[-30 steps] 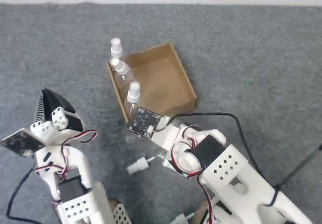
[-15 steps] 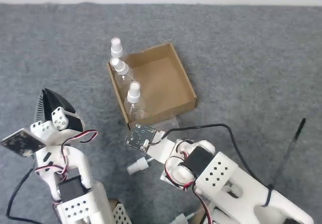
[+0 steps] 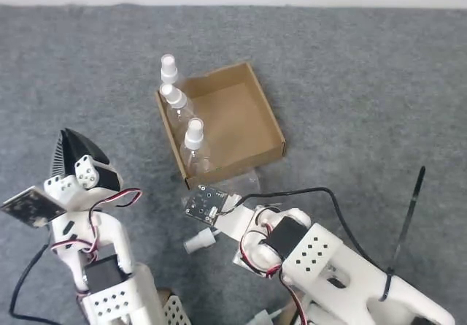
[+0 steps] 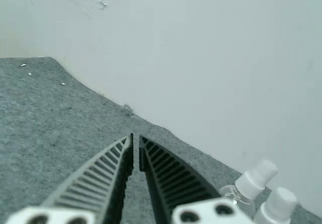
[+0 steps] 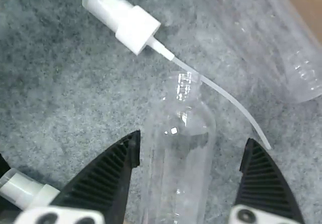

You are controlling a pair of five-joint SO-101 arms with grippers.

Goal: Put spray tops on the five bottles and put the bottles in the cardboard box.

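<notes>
Grey felt counter (image 3: pixel 350 69) is carrying the cardboard box (image 3: pixel 233 120) with three capped bottles (image 3: pixel 193 142) lined along one wall, likely the finished ones. Right claw (image 5: pixel 191 143) is hanging open astride an uncapped bottle (image 5: pixel 176 158) lying by a loose spray top (image 5: pixel 123 17), seemingly lining up a grab, while left claw (image 4: pixel 136 138) is sitting closed and empty, raised aside. Farthest capped bottle (image 3: pixel 168 68) is proving hard to place as inside the box or just outside it.

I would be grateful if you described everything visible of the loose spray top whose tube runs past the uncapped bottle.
The spray top is white and looks like plastic: a rounded nozzle head, a wider screw collar and a thin, pale dip tube curving away from it. It lies on its side on the grey carpet, fitted to no bottle. Its tube passes the mouth of the uncapped clear bottle; contact there cannot be judged. Nothing grips it.
</notes>
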